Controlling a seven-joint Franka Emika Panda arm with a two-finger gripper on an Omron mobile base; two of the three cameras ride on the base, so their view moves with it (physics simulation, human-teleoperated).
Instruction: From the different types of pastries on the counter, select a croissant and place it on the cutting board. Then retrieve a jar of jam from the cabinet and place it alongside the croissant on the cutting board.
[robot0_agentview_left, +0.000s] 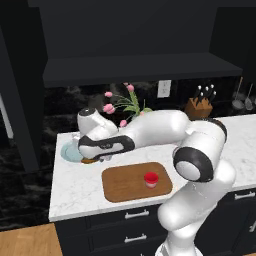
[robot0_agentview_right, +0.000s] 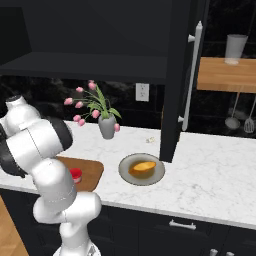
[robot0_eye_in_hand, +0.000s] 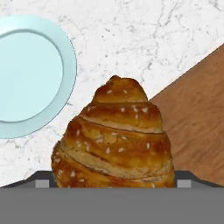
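One croissant (robot0_eye_in_hand: 116, 140) sits clamped in the gripper (robot0_eye_in_hand: 113, 186) above the counter (robot0_agentview_left: 80, 187) — between the light blue plate (robot0_eye_in_hand: 30, 74) and the cutting board's (robot0_agentview_left: 125, 180) far-left corner. Letting go here would likely drop it short of the board — or on its very edge.

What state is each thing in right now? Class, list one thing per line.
croissant: held in the gripper, above the counter.
light blue plate: empty.
cutting board: holds only the jam jar.
jam jar: upright on the board.
grey plate: holds an orange-yellow bun.
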